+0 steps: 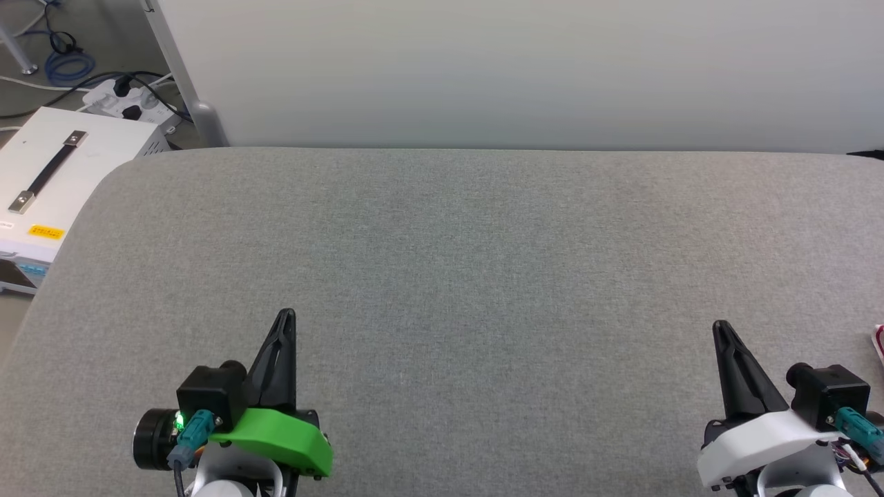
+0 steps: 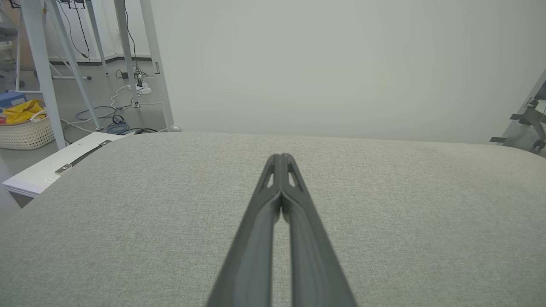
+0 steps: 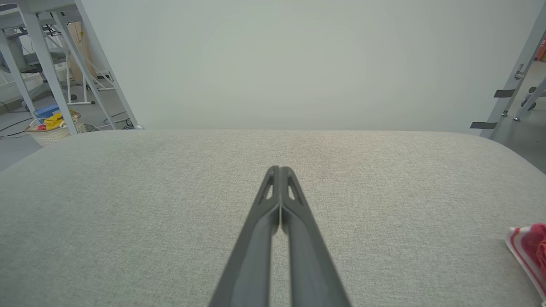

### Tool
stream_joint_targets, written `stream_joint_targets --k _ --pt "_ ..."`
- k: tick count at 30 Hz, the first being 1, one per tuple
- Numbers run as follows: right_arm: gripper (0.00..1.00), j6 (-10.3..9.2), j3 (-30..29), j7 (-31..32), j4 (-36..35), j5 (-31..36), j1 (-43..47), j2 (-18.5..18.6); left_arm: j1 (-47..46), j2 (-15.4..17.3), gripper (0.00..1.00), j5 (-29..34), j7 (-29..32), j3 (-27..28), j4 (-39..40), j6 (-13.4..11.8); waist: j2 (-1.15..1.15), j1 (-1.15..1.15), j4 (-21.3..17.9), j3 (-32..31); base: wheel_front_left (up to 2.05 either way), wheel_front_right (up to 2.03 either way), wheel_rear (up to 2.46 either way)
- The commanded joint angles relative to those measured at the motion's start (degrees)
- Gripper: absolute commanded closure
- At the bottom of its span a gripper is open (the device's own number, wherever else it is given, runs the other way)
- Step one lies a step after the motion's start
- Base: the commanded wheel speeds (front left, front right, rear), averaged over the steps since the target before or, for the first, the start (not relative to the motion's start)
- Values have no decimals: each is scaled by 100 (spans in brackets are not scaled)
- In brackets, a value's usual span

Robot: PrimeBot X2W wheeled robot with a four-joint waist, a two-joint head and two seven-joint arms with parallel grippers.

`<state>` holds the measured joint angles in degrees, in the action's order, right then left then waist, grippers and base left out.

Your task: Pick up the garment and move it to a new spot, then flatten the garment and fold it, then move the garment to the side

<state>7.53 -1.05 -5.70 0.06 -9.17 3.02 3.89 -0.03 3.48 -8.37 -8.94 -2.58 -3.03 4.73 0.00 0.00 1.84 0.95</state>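
Garment [image 1: 878, 343]: a red-and-white striped edge shows on the table [image 1: 442, 235], at 3 o'clock from the right gripper [image 1: 719, 326], near but not touching. Right fingers pressed together, empty. Left gripper [image 1: 285, 315] likewise closed and empty, well apart at 9 o'clock.

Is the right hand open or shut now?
Shut. The right hand has its two dark fingers pressed together at the tips, holding nothing.
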Motion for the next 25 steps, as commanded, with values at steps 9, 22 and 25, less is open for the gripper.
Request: stream_joint_targets --k 9,22,25 --pt "100 -2 27 83 -3 157 -124 -30 1 -29 100 164 127 56 59 -89 0 0 -23 -12 0 0 0" --pt "100 -2 43 179 -3 307 -159 -44 2 -35 100 296 278 95 107 -165 0 0 -54 -28 0 0 0" --pt "100 -3 46 201 -4 342 -168 -47 2 -36 100 327 313 105 118 -182 0 0 -62 -32 0 0 0"
